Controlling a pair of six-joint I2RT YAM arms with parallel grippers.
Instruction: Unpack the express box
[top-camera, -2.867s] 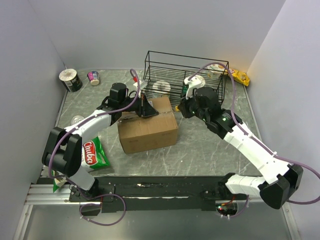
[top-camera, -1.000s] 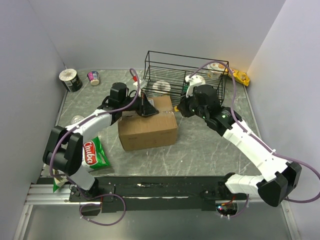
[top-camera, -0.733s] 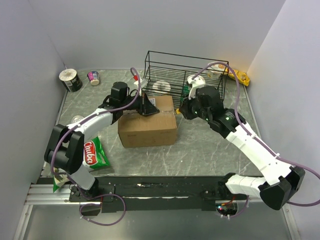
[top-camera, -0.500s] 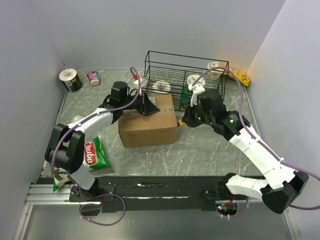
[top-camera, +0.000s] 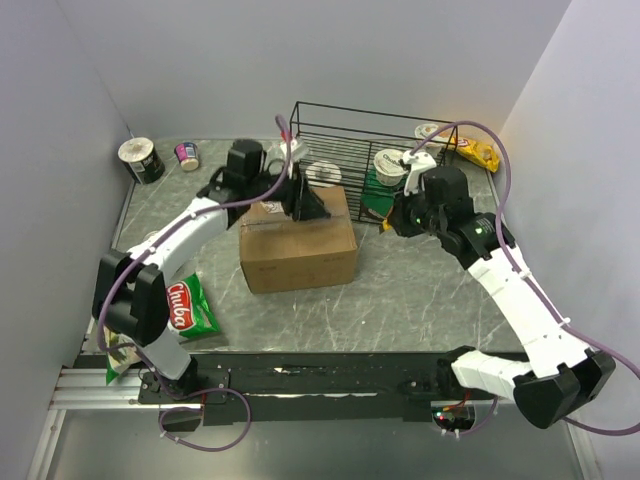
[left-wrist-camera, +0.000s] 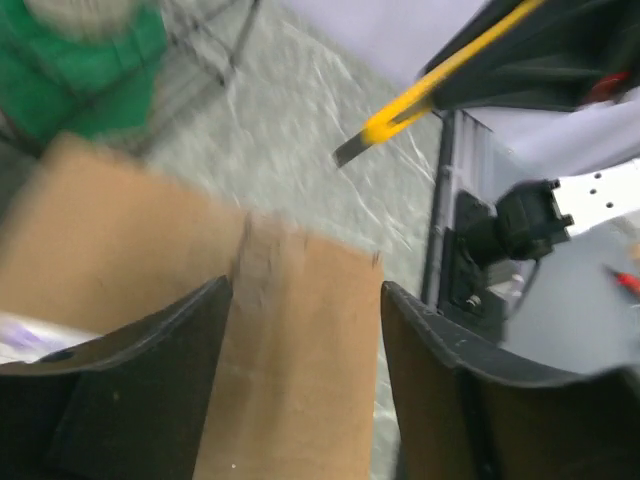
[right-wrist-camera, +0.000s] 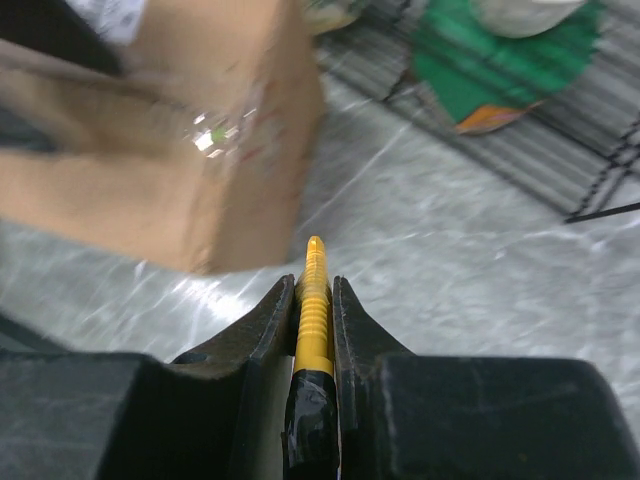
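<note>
Top view: the express box (top-camera: 298, 250) sits on the table (top-camera: 430, 300) a little left of centre, flaps down, its far edge just in front of the black wire basket (top-camera: 345, 135); I cannot tell whether the two touch. My left gripper (top-camera: 309, 204) hangs over the far part of the box top, and my right gripper (top-camera: 396, 214) is off the box's right side, near the basket's front, apart from the cardboard. A green Chuba bag (top-camera: 186, 305) lies near the left edge, a cup (top-camera: 141, 160) and a small can (top-camera: 187, 156) stand in the far left corner, and a yellow packet (top-camera: 480, 154) lies past the basket on the right. Left wrist view, blurred: my two fingers (left-wrist-camera: 150, 390) are spread wide, with the brown box top and its seam showing in the gap; contact with the cardboard not readable. Beyond the box edge a yellow tool (left-wrist-camera: 400, 112) with a dark tip slants in from the upper right. Right wrist view: my fingers are pressed together on that tool's ribbed yellow shaft, pinching it, tip clear of the box and aimed at bare table. The box is at upper left, blurred, and a green packet (right-wrist-camera: 500, 70) lies inside the basket at upper right
</note>
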